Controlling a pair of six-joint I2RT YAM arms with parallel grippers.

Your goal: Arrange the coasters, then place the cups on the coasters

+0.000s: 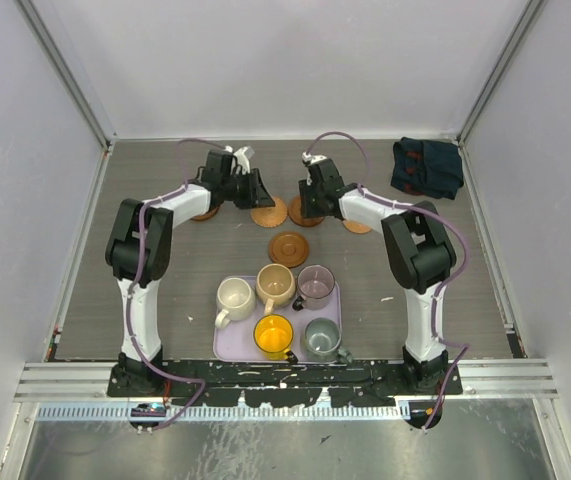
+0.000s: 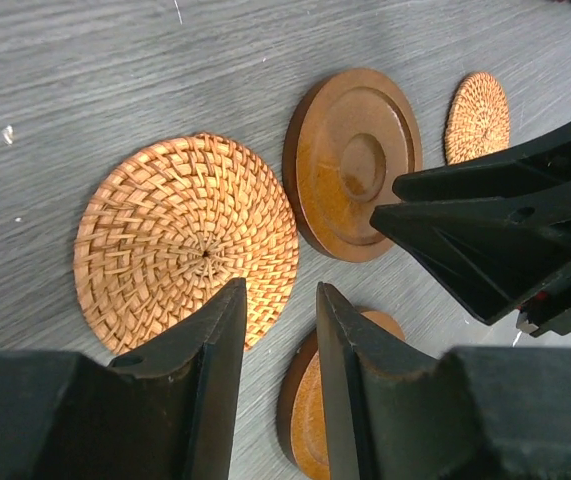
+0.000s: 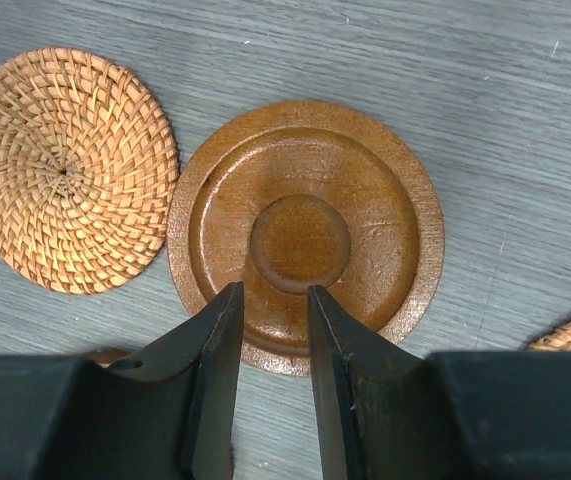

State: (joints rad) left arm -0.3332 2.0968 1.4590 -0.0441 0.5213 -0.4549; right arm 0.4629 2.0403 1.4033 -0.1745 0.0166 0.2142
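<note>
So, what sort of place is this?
Probably a lab robot cell: plain white walls box in a grey table, and the left arm and right arm are bolted to a metal rail.

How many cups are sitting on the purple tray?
5, all on the tray: far row, cream-white cup, tan cup, mauve cup; near row, yellow cup, grey-green cup. None seems hidden.

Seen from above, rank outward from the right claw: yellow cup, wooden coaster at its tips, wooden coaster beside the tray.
1. Far wooden coaster, at the right gripper tips.
2. Middle wooden coaster, just beyond the tray.
3. Yellow cup, tray's near row.
</note>
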